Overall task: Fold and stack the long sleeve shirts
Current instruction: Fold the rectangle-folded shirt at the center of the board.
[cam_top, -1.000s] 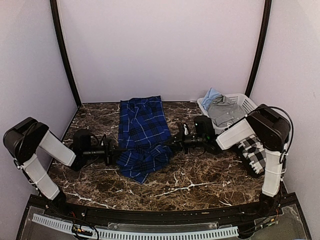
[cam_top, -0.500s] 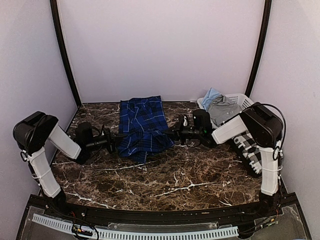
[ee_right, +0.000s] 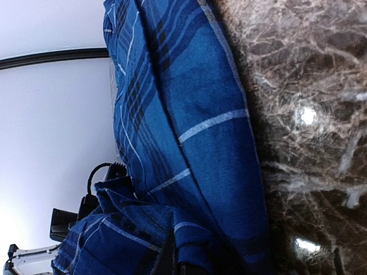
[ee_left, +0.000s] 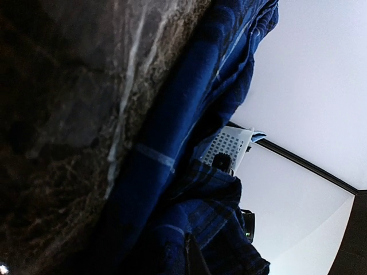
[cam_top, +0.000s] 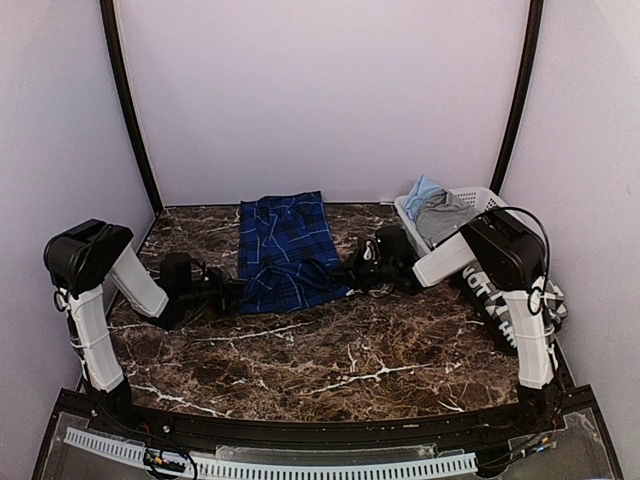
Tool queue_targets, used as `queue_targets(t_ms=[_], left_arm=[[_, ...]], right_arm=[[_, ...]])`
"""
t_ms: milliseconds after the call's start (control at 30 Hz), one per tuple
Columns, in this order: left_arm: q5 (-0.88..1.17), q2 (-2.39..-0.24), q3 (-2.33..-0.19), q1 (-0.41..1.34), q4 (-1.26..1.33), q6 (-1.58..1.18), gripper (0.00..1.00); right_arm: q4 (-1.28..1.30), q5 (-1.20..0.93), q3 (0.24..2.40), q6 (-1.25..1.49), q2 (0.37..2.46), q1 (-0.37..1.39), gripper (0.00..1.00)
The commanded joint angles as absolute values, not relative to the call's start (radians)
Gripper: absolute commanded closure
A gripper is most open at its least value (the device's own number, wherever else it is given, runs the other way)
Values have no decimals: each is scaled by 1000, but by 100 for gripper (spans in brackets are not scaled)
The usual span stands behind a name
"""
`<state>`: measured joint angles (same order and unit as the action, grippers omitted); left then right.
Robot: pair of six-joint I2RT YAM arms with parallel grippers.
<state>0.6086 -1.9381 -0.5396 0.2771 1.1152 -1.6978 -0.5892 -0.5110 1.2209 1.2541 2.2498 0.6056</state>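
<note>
Now: you fold the blue shirt [cam_top: 285,250].
Left gripper [cam_top: 240,294]: pinching its hem.
Right gripper [cam_top: 346,273]: pinching its hem.
Next: lay it flat.

The near half of the bench [cam_top: 330,370] lies bare from left edge to right edge, open for a pass. The far left corner is bare too. The blue plaid shirt [cam_top: 285,250] covers the middle up to the far edge. A white basket [cam_top: 488,205] of clothes blocks the far right corner, and the black-and-white check shirt [cam_top: 493,300] lies along the right edge, under the right arm [cam_top: 450,262]
</note>
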Motion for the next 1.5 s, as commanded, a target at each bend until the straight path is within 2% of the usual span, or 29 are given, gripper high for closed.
queue_targets(t_ms=[0, 233, 433, 667, 1000, 1467], left_arm=[[589, -1891, -547, 272, 948, -1593, 100], [591, -1717, -412, 316, 775, -1518, 100], [541, -1480, -288, 413, 592, -1489, 100], [521, -1246, -357, 427, 344, -1374, 100], [616, -1344, -480, 426, 381, -1332, 100], [635, -1471, -530, 373, 436, -1320, 100]], right_arm=[[-588, -492, 1163, 1227, 2219, 600, 100], [-702, -500, 906, 1280, 2095, 661, 100], [-779, -439, 704, 1314, 1948, 752, 100], [-751, -425, 672, 1265, 1837, 780, 100], [-764, -411, 696, 1256, 1796, 777, 100], [-775, -421, 788, 1235, 1881, 738, 100]])
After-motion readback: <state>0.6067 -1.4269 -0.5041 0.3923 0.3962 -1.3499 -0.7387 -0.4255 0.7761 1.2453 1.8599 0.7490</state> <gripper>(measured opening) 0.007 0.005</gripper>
